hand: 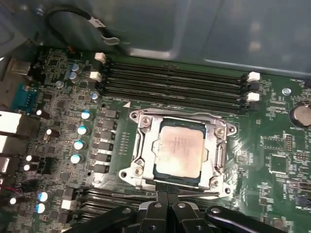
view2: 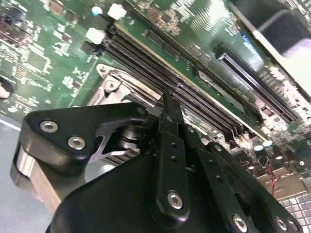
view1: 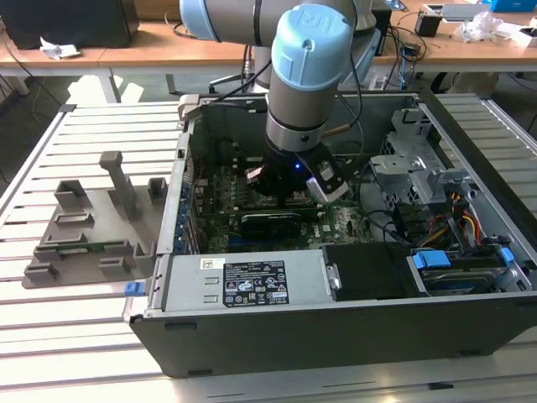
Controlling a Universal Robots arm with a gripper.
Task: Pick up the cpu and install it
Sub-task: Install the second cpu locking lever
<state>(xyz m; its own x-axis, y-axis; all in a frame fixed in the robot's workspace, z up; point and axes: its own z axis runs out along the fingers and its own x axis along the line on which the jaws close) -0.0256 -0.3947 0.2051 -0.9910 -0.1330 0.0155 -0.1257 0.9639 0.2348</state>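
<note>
The arm [view1: 306, 75] reaches down into the open computer case [view1: 336, 336], which lies on the slatted tabletop [view1: 84, 336]. The end effector [view1: 289, 180] hangs low over the motherboard [view1: 344, 222], deep between the case walls.

In the first wrist view the cpu [hand: 181, 148] sits inside the socket [hand: 141, 167], with its silver top facing up and a thin green edge around it. The metal frame of the socket surrounds the chip on all sides. The end effector [hand: 166, 199] is just beside the socket edge, and its two fingertips [hand: 162, 195] stand pressed together with nothing between them. They do not hold the cpu; the chip lies free of them, close in front of the tips. If the tips touch the socket frame or only hover near it, I cannot tell.

Beyond the socket from the end effector run the long black memory slots [hand: 175, 82], with white clips at their ends. Round capacitors [hand: 80, 144] stand in a row to one side of the socket.

In the second wrist view the black linkage of the end effector [view2: 167, 109] covers most of the socket, and the fingers [view2: 170, 131] come together to a narrow point. The same memory slots [view2: 160, 73] pass just behind that point.

On the tabletop, well away from the end effector and outside the case, stands a grey tray [view1: 92, 227].
</note>
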